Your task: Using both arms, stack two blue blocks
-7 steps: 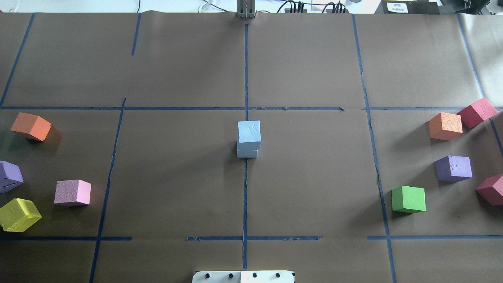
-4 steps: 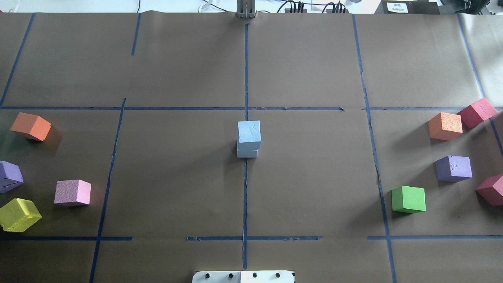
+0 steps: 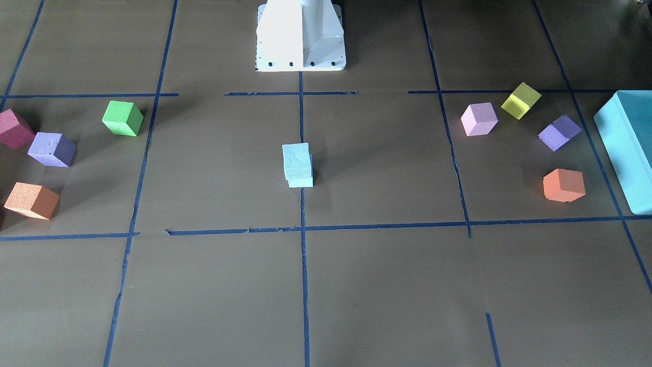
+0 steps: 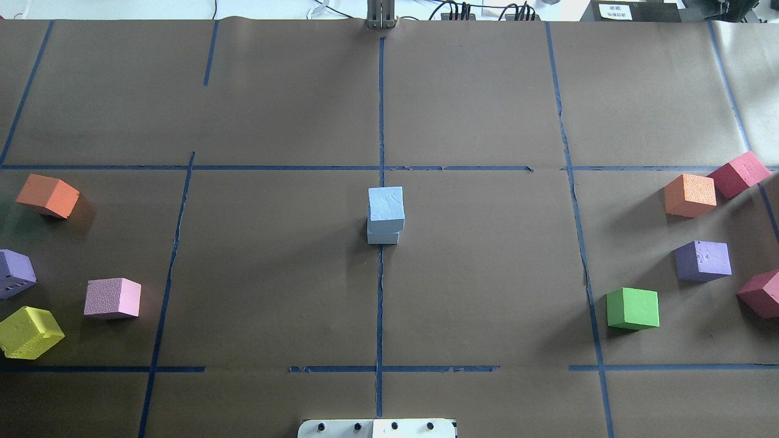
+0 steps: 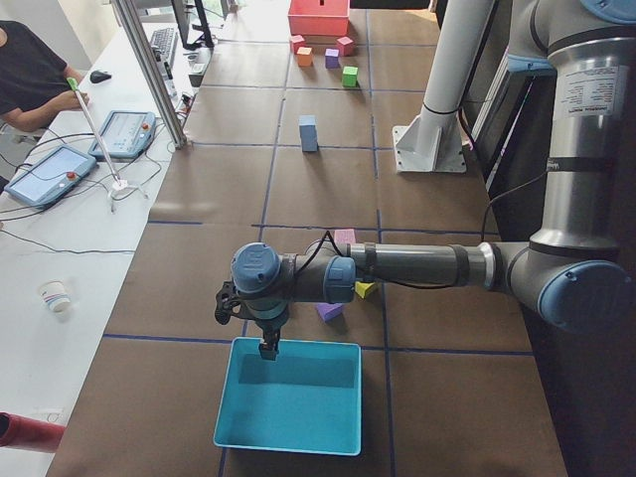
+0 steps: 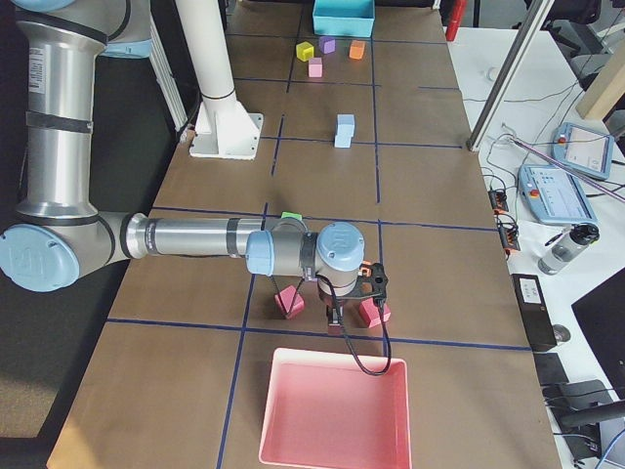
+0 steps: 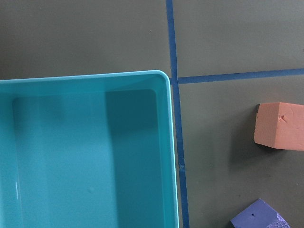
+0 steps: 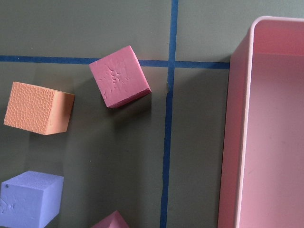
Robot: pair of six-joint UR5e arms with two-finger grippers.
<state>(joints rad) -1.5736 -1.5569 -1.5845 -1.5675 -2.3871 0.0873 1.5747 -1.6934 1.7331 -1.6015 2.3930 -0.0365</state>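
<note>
The two blue blocks stand stacked at the table's centre on the blue tape line: the top block (image 4: 386, 207) sits on the bottom block (image 4: 383, 238), slightly offset. The stack also shows in the front view (image 3: 297, 159). No gripper touches it. My left gripper (image 5: 268, 348) hangs over the near rim of the teal box at the table's left end. My right gripper (image 6: 335, 322) hangs by the red cubes near the pink tray. I cannot tell whether either is open or shut.
Orange (image 4: 47, 195), purple (image 4: 15, 272), pink (image 4: 112, 297) and yellow (image 4: 29, 331) cubes lie left. Orange (image 4: 689, 194), red (image 4: 738, 173), purple (image 4: 702, 260) and green (image 4: 633, 308) cubes lie right. The teal box (image 7: 85, 152) and pink tray (image 8: 266, 133) sit at the table ends.
</note>
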